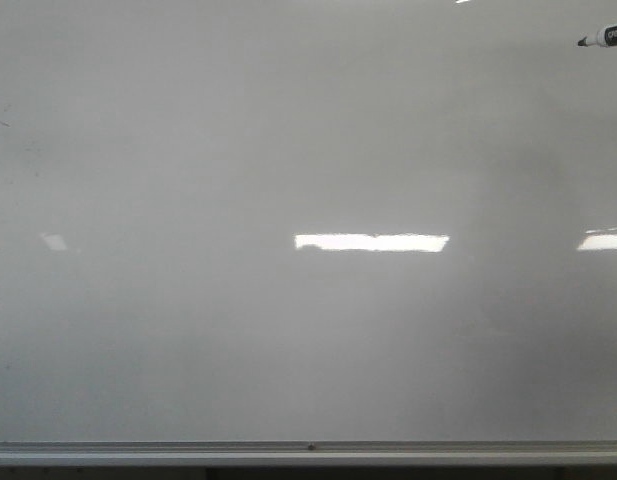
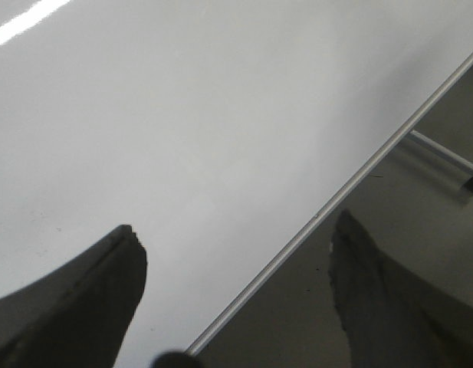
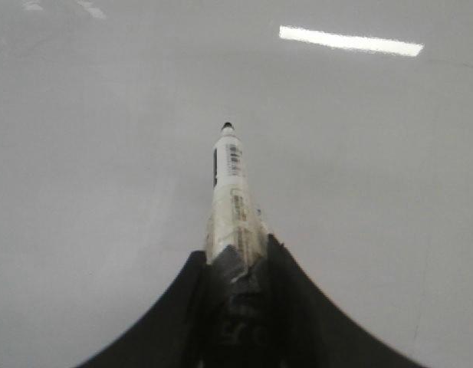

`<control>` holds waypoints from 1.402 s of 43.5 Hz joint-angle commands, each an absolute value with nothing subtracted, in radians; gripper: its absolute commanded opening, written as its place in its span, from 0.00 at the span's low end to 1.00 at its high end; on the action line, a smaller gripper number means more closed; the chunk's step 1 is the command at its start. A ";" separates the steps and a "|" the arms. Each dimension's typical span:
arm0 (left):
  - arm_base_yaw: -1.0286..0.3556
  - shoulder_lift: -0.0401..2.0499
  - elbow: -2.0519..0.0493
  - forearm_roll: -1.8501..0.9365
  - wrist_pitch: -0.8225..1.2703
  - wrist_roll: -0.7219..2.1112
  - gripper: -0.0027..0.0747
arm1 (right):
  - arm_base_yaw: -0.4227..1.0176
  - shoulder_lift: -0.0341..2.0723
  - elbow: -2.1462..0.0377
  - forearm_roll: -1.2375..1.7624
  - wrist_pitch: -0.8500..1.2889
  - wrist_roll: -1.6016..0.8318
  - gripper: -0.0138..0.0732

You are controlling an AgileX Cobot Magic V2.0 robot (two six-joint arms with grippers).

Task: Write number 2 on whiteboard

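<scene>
Right tool point(image 3: 238, 264): clenched on your marker point(image 3: 230, 184), tip forward for writing. Board point(image 1: 288, 150): blank, no 2 yet. Left tool point(image 2: 236, 291): released, idle by the frame.

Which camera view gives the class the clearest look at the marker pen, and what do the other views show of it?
The right wrist view: the marker runs up the middle, black tip forward, gripped by the right gripper over the whiteboard. The front view catches only its tip end at the upper right edge. The left wrist view shows none of it.
</scene>
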State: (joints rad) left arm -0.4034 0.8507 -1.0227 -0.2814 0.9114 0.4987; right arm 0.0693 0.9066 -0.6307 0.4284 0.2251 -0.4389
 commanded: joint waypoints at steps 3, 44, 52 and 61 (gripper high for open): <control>-0.400 0.844 -1.047 -0.307 0.836 0.485 0.67 | 0.102 0.956 -0.677 0.444 0.112 -0.445 0.08; -0.400 0.844 -1.047 -0.307 0.828 0.485 0.67 | 0.078 1.242 -0.805 0.394 0.239 -0.508 0.08; -0.400 0.844 -1.047 -0.307 0.809 0.485 0.67 | 0.102 1.290 -0.802 0.395 0.251 -0.508 0.08; -0.400 0.844 -1.047 -0.307 0.809 0.485 0.67 | 0.079 1.292 -0.803 0.394 0.247 -0.508 0.08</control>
